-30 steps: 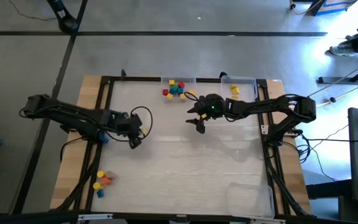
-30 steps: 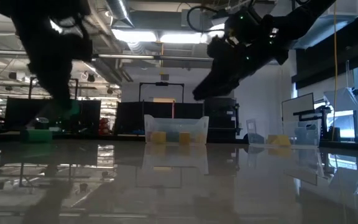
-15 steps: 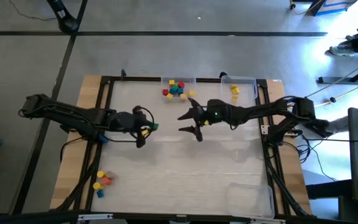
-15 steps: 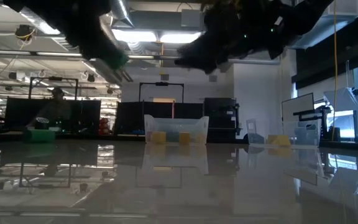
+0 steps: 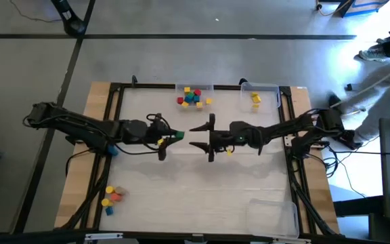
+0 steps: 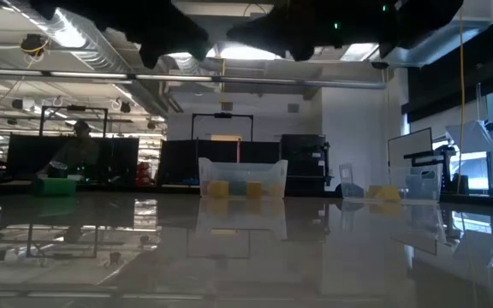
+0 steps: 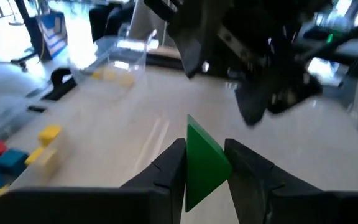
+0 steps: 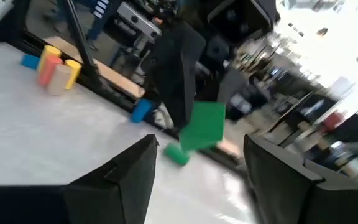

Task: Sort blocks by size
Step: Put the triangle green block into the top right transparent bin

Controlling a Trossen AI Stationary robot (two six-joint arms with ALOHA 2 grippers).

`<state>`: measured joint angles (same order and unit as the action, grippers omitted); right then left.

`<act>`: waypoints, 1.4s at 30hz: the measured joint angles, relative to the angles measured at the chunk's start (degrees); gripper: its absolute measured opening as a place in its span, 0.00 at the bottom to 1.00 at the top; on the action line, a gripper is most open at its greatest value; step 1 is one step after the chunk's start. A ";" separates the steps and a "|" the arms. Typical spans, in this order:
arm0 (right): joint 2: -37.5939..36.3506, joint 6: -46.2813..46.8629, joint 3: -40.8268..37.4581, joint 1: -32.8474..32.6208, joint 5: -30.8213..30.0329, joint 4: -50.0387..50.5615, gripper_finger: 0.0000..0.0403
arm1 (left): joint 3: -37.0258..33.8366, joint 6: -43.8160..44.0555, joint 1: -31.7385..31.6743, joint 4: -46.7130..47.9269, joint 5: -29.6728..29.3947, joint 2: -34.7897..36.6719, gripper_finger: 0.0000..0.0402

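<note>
A green block (image 7: 204, 155) is held in my left gripper (image 5: 173, 136), well above the middle of the table. My right gripper (image 5: 196, 136) faces it from the table's right, open, with its fingertips just short of the block. In the right wrist view the green block (image 8: 205, 126) shows beyond my own two spread fingers. More blocks (image 5: 192, 97) lie in a clear tray at the far edge. Some yellow blocks (image 5: 255, 99) lie in the tray beside it. A few blocks (image 5: 112, 196) lie at the near left. In the low view both grippers are dark shapes at the top. My left gripper pinches the green block by two opposite sides (image 7: 190, 167) between its two fingers. The fingers lie nearly level and point toward the table's right. The block sticks out past the fingertips, one corner turned up, and is lifted clear of the table.
A blue block (image 8: 140, 111) and a green piece (image 8: 175, 154) lie on the table under my left arm. An empty clear tray (image 5: 273, 214) stands at the near right. A dark frame (image 5: 120, 91) runs around the tabletop. A person (image 5: 384, 64) stands beyond the table's right edge.
My left gripper has risen from the table with the green block and gone toward the table's right, tipping from pointing down to nearly level. My right gripper has swung from the far side toward the table's middle, tipped up to level and rolled, its fingers still spread.
</note>
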<state>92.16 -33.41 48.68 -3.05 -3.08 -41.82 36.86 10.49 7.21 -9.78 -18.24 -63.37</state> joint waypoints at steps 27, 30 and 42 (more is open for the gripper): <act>9.14 -25.21 13.47 -4.06 -11.36 -0.97 0.59 | -0.02 6.96 1.24 -9.64 4.56 -0.20 0.23; 9.03 -25.09 13.55 -4.31 -13.44 -0.20 0.59 | -0.02 6.97 1.65 -9.78 4.49 -0.18 0.23; 8.94 -22.37 13.82 -4.85 -13.77 0.17 0.59 | -0.02 9.86 1.81 -10.94 4.92 -0.09 0.23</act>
<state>101.10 -55.78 62.50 -7.90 -16.85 -41.65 36.84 20.34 9.02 -20.72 -13.32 -63.46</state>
